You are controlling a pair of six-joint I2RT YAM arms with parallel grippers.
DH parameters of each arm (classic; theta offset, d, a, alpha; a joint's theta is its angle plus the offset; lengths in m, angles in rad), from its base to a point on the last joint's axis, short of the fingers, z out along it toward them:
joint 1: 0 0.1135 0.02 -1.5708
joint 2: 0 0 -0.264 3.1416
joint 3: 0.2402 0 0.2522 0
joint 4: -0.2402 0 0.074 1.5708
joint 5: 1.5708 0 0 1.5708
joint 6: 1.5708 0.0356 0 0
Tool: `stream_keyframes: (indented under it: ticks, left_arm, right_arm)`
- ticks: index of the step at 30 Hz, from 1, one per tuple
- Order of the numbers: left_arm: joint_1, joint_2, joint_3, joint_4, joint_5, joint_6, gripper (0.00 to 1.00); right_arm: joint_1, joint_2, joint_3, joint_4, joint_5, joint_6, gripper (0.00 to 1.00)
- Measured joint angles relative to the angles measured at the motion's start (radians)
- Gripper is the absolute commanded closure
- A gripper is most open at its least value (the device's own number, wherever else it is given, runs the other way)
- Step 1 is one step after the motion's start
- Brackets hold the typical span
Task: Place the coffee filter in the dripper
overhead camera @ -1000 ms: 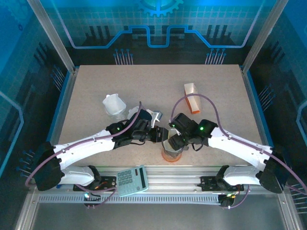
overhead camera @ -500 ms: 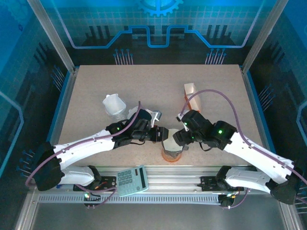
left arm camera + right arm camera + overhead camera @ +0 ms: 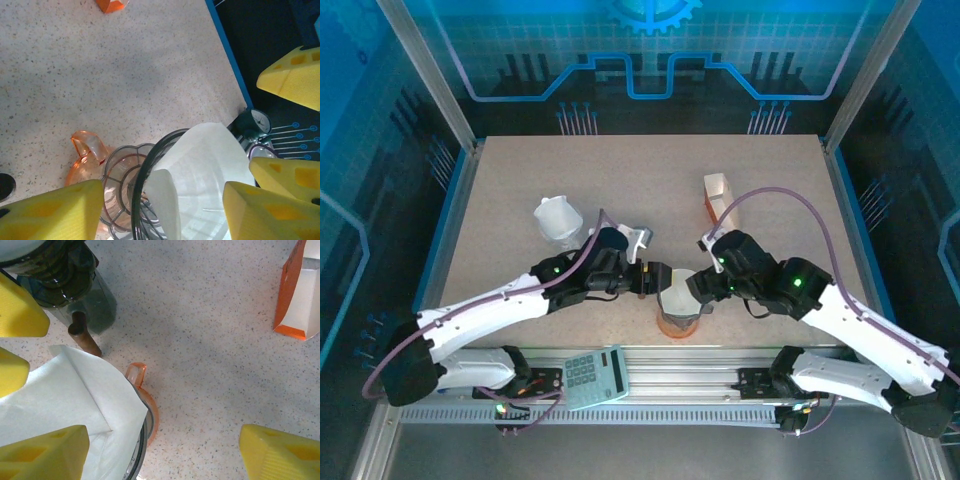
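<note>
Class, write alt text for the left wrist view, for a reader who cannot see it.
A white paper filter sits in a grey wire dripper on a speckled table, framed between the open yellow fingers of the left gripper.

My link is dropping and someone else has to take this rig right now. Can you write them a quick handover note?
Left gripper: open, fingers on either side of the dripper. I cannot tell whether one touches the paper.
Right gripper: open, holding nothing, beside the dripper.
Things: the dripper stands at the near edge of the table. The white paper filter stands in it, its top edge well above the rim.
Done: the filter is in the dripper.
Left: the filter looks loosely seated. Check it, press it down if needed, then back both arms off.
</note>
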Motion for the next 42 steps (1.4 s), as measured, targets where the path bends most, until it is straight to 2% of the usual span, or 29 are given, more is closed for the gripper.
stream_keyframes:
  ticks: [3, 11, 16, 18, 23, 26, 28, 30, 38, 42]
  left_arm:
    - [0.000, -0.023, 0.000, -0.001, -0.008, 0.001, 0.30]
    - [0.000, -0.100, 0.014, -0.030, -0.051, 0.010, 0.12]
    - [0.000, -0.155, 0.017, -0.058, -0.087, 0.014, 0.07]
    - [0.000, -0.170, 0.026, -0.081, -0.104, 0.027, 0.02]
    - [0.003, -0.243, 0.040, -0.146, -0.188, 0.058, 0.01]
    - [0.036, -0.321, 0.046, -0.195, -0.234, 0.068, 0.06]
    - [0.097, -0.364, 0.051, -0.218, -0.243, 0.075, 0.11]
    - [0.195, -0.399, 0.056, -0.240, -0.241, 0.078, 0.15]
    - [0.700, -0.450, 0.060, -0.262, -0.108, 0.008, 0.29]
    - [0.963, -0.458, -0.002, -0.185, -0.005, -0.089, 0.43]
  right_arm:
    - [0.000, -0.025, 0.000, 0.001, 0.007, 0.000, 0.19]
    - [-0.001, -0.092, -0.002, 0.029, 0.030, 0.000, 0.19]
    - [-0.002, -0.122, -0.028, 0.037, 0.040, 0.007, 0.19]
    - [-0.002, -0.132, -0.049, 0.035, 0.048, 0.019, 0.19]
    - [-0.006, -0.192, -0.104, 0.011, 0.059, 0.056, 0.18]
    - [-0.006, -0.221, -0.124, -0.003, 0.059, 0.075, 0.19]
    - [-0.006, -0.228, -0.126, -0.008, 0.059, 0.083, 0.19]
    - [-0.006, -0.230, -0.128, -0.008, 0.058, 0.087, 0.19]
    - [-0.006, -0.237, -0.179, 0.009, 0.037, 0.090, 0.19]
    - [-0.006, -0.244, -0.186, 0.021, 0.023, 0.089, 0.19]
